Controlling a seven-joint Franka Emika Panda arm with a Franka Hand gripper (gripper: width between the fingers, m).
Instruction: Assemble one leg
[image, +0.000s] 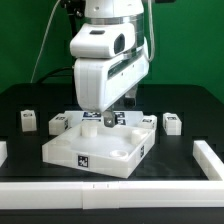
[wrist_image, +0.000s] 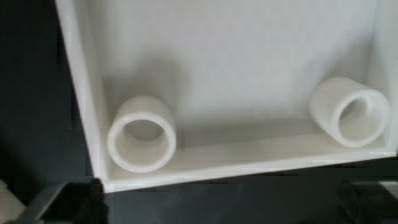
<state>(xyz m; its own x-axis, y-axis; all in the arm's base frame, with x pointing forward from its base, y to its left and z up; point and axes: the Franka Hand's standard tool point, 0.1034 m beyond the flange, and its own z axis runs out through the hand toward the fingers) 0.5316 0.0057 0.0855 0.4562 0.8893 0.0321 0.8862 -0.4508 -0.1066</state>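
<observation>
The large flat white square piece (image: 95, 148) with round corner sockets lies in the middle of the black table. My gripper (image: 104, 117) hangs over its far edge. In the wrist view my gripper (wrist_image: 222, 206) is open and empty; only the dark fingertips (wrist_image: 68, 204) show at the frame's edges. Between them lies the piece's rim (wrist_image: 231, 172), with two round sockets (wrist_image: 143, 133) (wrist_image: 350, 111) inside it. Small white legs with markers stand on the table: one (image: 28, 119) at the exterior view's left, one (image: 171, 122) at its right.
More small white marked blocks (image: 90, 120) (image: 147, 120) stand close behind the square piece, either side of the gripper. A raised white border (image: 110, 190) runs along the table's front and up the exterior view's right side (image: 207, 155). A green wall stands behind.
</observation>
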